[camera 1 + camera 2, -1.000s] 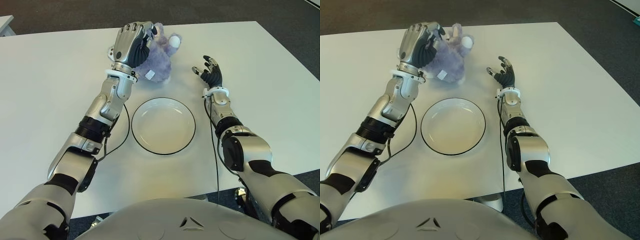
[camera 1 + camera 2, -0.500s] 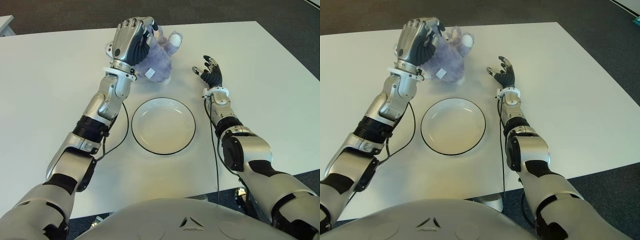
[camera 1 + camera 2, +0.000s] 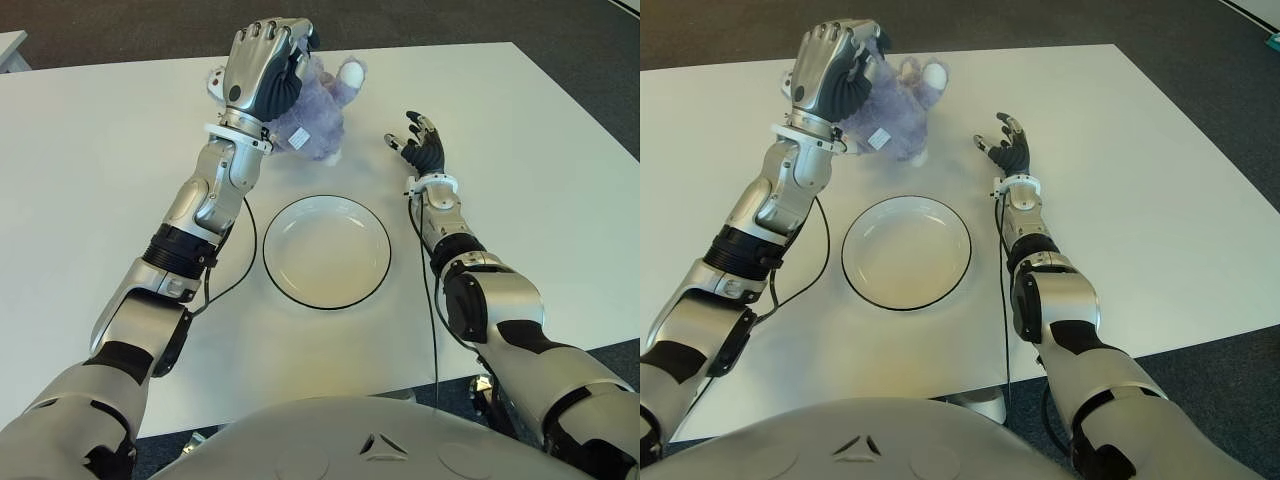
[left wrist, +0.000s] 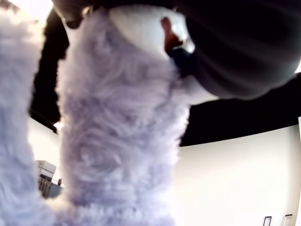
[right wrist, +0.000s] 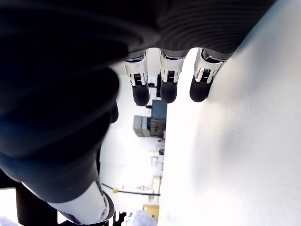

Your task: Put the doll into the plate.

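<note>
A fuzzy lilac doll (image 3: 317,118) with white paws hangs a little above the white table (image 3: 90,170), behind the plate. My left hand (image 3: 262,72) is shut on it from above and the left; its fur (image 4: 117,141) fills the left wrist view. The white plate (image 3: 327,251) with a thin black rim lies in the middle of the table, with nothing in it. My right hand (image 3: 420,142) shows to the right of the plate, fingers spread and holding nothing.
A black cable (image 3: 240,270) from my left forearm loops over the table just left of the plate. Dark carpet (image 3: 560,50) lies beyond the table's far and right edges. Bare table surface stretches to both sides.
My left hand has lifted the doll off the table and tipped it, raising it slightly. The right hand and the plate have not moved.
</note>
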You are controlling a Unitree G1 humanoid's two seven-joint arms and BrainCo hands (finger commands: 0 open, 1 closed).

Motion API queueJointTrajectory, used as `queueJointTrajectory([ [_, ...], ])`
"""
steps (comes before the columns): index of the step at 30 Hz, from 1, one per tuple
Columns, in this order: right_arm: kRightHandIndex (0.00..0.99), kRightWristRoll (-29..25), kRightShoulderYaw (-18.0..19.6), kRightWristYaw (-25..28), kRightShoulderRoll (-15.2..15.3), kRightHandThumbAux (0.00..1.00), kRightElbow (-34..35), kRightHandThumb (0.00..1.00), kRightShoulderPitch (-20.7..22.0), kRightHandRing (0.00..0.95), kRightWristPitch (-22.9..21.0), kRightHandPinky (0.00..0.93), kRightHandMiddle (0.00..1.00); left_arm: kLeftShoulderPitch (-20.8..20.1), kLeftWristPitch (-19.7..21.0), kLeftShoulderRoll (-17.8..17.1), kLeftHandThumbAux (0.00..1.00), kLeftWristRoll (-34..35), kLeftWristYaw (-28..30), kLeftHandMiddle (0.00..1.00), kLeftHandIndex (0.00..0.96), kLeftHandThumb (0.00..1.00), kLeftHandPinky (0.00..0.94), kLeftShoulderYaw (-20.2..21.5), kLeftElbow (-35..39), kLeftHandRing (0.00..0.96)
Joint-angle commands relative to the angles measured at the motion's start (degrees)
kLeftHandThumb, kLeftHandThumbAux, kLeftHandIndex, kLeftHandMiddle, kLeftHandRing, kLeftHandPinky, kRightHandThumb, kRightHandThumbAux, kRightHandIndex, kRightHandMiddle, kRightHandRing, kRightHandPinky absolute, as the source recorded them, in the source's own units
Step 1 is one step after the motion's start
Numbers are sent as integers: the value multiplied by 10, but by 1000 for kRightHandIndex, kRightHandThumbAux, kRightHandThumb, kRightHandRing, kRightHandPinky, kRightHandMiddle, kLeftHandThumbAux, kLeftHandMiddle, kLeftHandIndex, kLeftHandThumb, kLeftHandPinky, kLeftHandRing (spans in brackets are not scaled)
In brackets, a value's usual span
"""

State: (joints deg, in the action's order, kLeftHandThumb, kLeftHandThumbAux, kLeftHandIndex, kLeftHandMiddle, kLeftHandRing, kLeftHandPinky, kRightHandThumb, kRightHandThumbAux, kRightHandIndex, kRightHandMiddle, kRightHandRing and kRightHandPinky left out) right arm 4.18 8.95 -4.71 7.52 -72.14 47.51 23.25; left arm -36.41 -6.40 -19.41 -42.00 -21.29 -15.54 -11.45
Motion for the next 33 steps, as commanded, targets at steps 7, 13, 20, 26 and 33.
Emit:
queueJointTrajectory([
  [7,147,1,-4,5,-22,843,-38,321,-58,0,-43,34,38,-20,8,-1,664,-6,19,541,402,854,820,7,6,824],
  [13,144,2,-5,4,-22,844,-38,318,-58,0,-43,33,38,-29,14,3,665,-7,30,541,401,853,811,9,7,825],
  [20,151,0,-4,6,-23,843,-37,335,-57,3,-42,40,43,-42,28,4,665,-12,41,543,400,853,830,9,11,826],
  [26,158,-2,-2,7,-24,845,-37,357,-58,4,-43,37,45,-46,23,-3,664,-35,25,542,402,853,820,2,14,836],
  [33,162,-2,-2,6,-24,844,-38,371,-58,0,-44,25,39,-38,25,-8,665,-49,46,541,400,853,798,3,45,825],
])
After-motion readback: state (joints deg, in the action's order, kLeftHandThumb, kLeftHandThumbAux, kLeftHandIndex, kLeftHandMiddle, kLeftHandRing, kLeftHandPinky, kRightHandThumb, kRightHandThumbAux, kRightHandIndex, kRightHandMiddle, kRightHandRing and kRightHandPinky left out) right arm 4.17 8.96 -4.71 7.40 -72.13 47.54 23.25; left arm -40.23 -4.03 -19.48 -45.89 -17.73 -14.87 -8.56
